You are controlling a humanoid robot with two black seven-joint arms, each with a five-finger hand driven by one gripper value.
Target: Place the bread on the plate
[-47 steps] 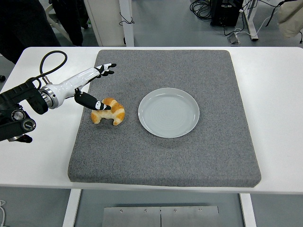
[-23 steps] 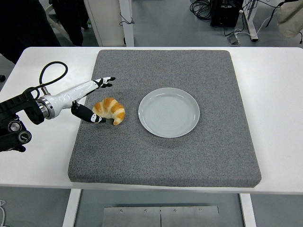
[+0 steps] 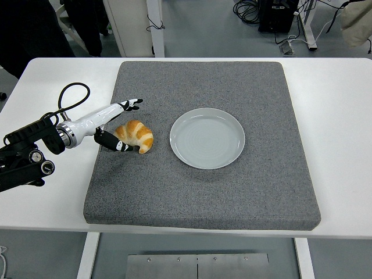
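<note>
Left hand (image 3: 119,125) first, since it is the only one working: it comes in from the left edge over the white table (image 3: 343,145), and I see its fingers splayed around the bread (image 3: 135,135) rather than closed on it. The thumb (image 3: 116,144) lies low along the near-left side of the croissant, touching or very nearly so, while the other fingers (image 3: 131,104) stretch out past its far-left side and stand apart from the crust. I judge that as a released hand bracketing the bread, not a grasp. My right hand is nowhere in the head view.

Moving outward from the near table edge, the grey mat (image 3: 203,192) covers most of the tabletop, and both task things sit on it. The bread rests on the mat's left half, flat and curved, its right tip pointing toward the near table edge. The plate lies just beside it to the right, with a strip of mat showing between them, and nothing on it.

By my reckoning the task is at its start: nothing is delivered, and the pinch, lift, short carry to the right and release all remain.

Beyond the far edge, I make out a dark-clothed person (image 3: 35,29) at the upper left, plus cables (image 3: 256,9) and furniture legs on the floor.
</note>
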